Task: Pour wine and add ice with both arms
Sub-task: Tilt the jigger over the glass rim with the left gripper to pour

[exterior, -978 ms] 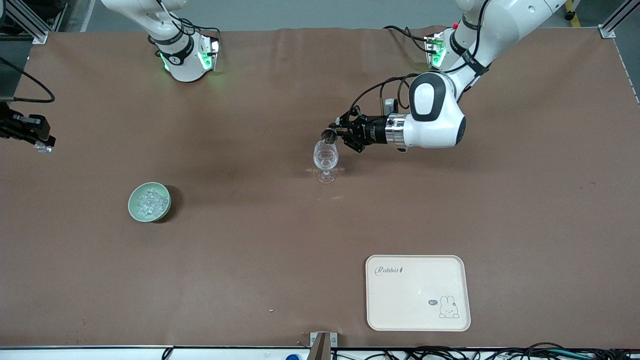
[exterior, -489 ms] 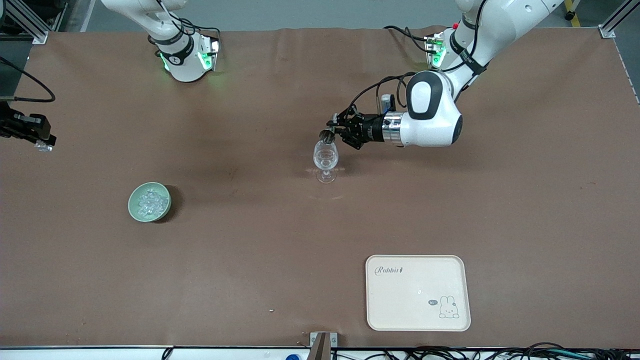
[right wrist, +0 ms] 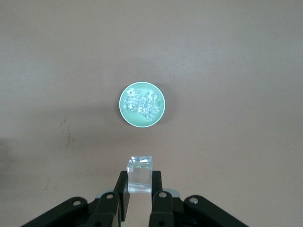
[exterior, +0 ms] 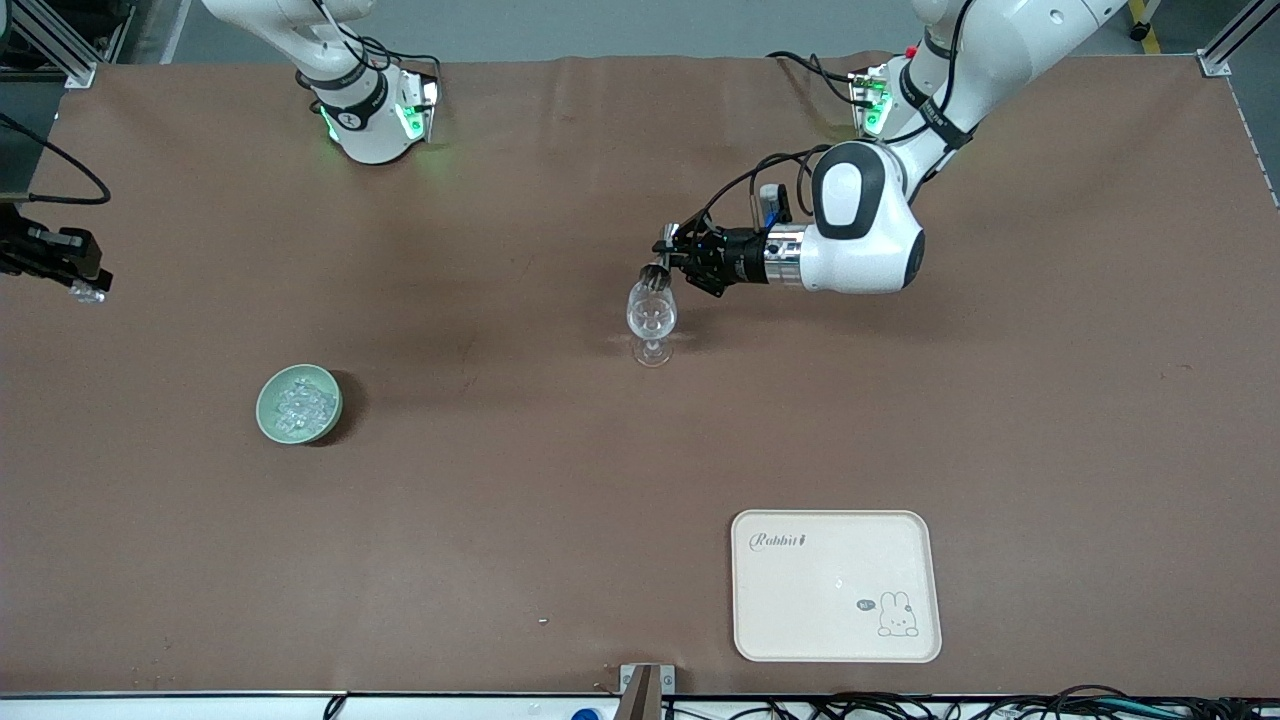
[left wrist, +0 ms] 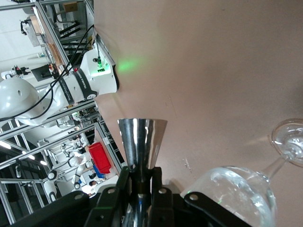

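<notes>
Metal jigger (left wrist: 141,146), pinched at its waist by the left gripper (exterior: 668,267), lay tipped on its side with its mouth just above the rim of the wine glass (exterior: 651,318), its long axis running front to back across the table. The right gripper (right wrist: 140,185) hung high over the right arm's end of the table, clamped on one ice cube (right wrist: 139,174), with the green bowl (exterior: 266,412) of ice (exterior: 303,403) below it and the glass well apart. Bare brown table covering (exterior: 500,480) lay between them, so the cube's path looked open; a cream tray (exterior: 800,610) sat nearer the front camera.
</notes>
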Controlling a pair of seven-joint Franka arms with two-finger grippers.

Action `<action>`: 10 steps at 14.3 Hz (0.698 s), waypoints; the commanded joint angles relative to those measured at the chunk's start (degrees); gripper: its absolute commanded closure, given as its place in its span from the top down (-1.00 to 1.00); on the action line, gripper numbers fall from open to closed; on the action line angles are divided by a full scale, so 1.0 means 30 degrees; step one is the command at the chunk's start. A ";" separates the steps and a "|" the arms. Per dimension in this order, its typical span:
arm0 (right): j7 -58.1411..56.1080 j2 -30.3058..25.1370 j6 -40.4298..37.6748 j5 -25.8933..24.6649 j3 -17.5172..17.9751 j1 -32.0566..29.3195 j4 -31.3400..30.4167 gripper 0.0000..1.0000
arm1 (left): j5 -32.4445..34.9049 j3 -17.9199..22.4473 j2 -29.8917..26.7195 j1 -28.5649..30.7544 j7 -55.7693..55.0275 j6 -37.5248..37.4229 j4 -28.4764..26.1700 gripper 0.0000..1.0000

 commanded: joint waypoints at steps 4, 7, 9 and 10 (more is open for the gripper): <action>0.0053 -0.0466 0.0002 -0.0227 0.0116 -0.0038 -0.0408 -0.96 | -0.0515 -0.0183 -0.0156 -0.0007 -0.1032 -0.0044 0.0205 -0.99; 0.0053 -0.0466 0.0003 -0.0227 0.0087 -0.0038 -0.0408 -0.96 | -0.0515 -0.0183 -0.0156 -0.0007 -0.1324 -0.0044 0.0205 -0.99; 0.0053 -0.0466 0.0003 -0.0227 0.0115 -0.0038 -0.0408 -0.96 | -0.0515 -0.0183 -0.0156 -0.0007 -0.1500 -0.0044 0.0205 -0.99; 0.0053 -0.0466 0.0003 -0.0227 0.0116 -0.0038 -0.0408 -0.96 | -0.0515 -0.0183 -0.0156 -0.0007 -0.1618 -0.0044 0.0205 -0.99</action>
